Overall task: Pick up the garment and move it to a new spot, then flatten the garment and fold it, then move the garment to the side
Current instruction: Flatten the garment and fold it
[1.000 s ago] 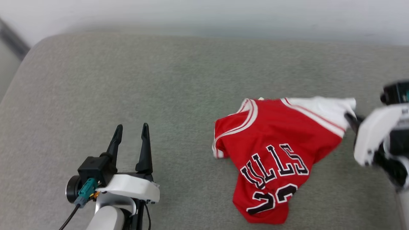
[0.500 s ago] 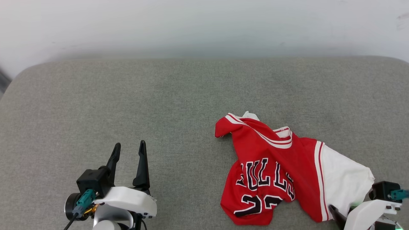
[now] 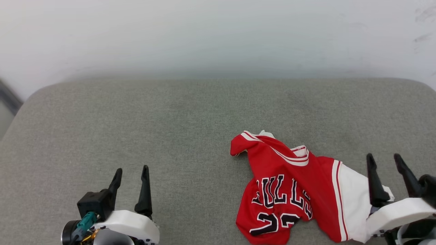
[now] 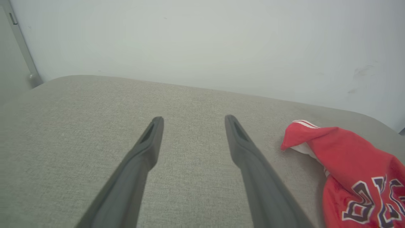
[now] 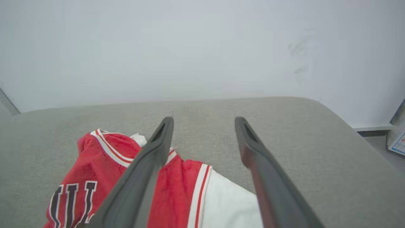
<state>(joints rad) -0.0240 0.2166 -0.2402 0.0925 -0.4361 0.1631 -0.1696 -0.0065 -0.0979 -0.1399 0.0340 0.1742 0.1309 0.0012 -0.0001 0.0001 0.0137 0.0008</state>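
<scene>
Fabric, grey and finely woven, covers the broad surface (image 3: pixel 170 112), with a pale wall (image 3: pixel 218 34) rising behind it.

At the lower left of the head view the left pincer (image 3: pixel 131 169) stands wide, its two dark fingers pointing up the picture with nothing between them. In its own wrist view the left pincer (image 4: pixel 193 118) hangs over bare grey fabric, well apart from the garment (image 4: pixel 348 158), which lies off to that view's right.

Right of centre, the garment (image 3: pixel 293 190) lies crumpled on the surface near the front edge. It is red, with its black, white-outlined lettering (image 3: pixel 282 190) facing up and partly creased. Striped trim (image 3: pixel 293 156) runs along its far edge, and a white sleeve (image 3: pixel 352 200) spreads toward the right.

At the lower right the right pincer (image 3: pixel 383 157) is also spread wide and grips nothing. Its left finger crosses the outer edge of the white sleeve in the head view, but whether it touches the cloth cannot be told. In the right wrist view the right pincer (image 5: pixel 204 119) frames bare surface, with the garment (image 5: pixel 177 180) and its sleeve (image 5: pixel 227 202) beneath and to the left.
</scene>
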